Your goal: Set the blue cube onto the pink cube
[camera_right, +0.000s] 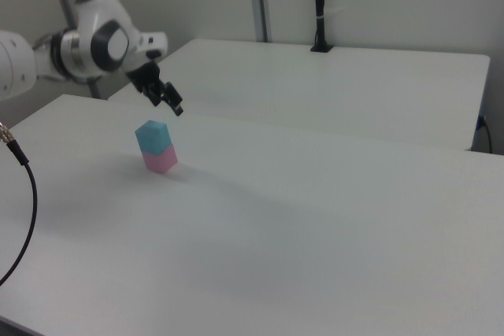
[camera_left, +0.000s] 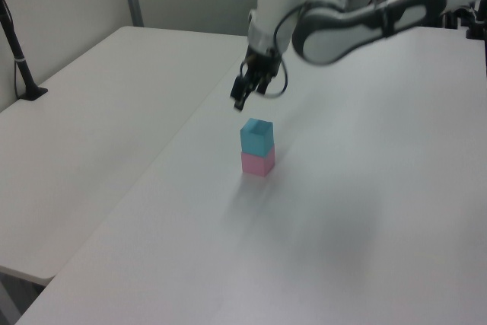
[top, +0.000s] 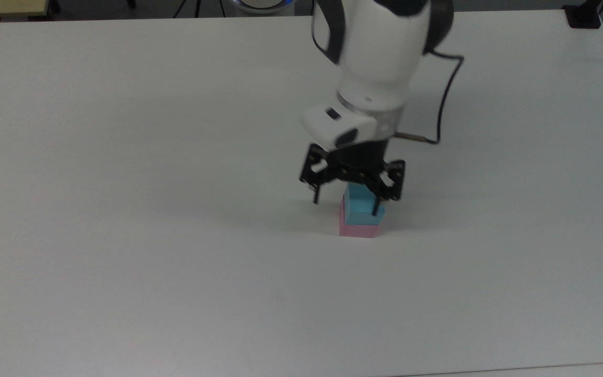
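Two cubes are sitting stacked on the white table (top: 123,209) in the top view: the blue cube (top: 363,207) is resting squarely on the pink cube (top: 359,229), right of centre. At 12 o'clock from the stack, the gripper (top: 347,201) is hanging with fingers spread and empty, one fingertip overlapping the blue cube's 3 o'clock edge. Left view: the gripper (camera_left: 242,99) is hovering clear of the blue cube (camera_left: 256,136), toward 11 o'clock; the pink cube (camera_left: 258,162) is lying beneath. Right view: the gripper (camera_right: 171,103) is floating at 1 o'clock from the blue cube (camera_right: 153,138), which is topping the pink cube (camera_right: 161,161).
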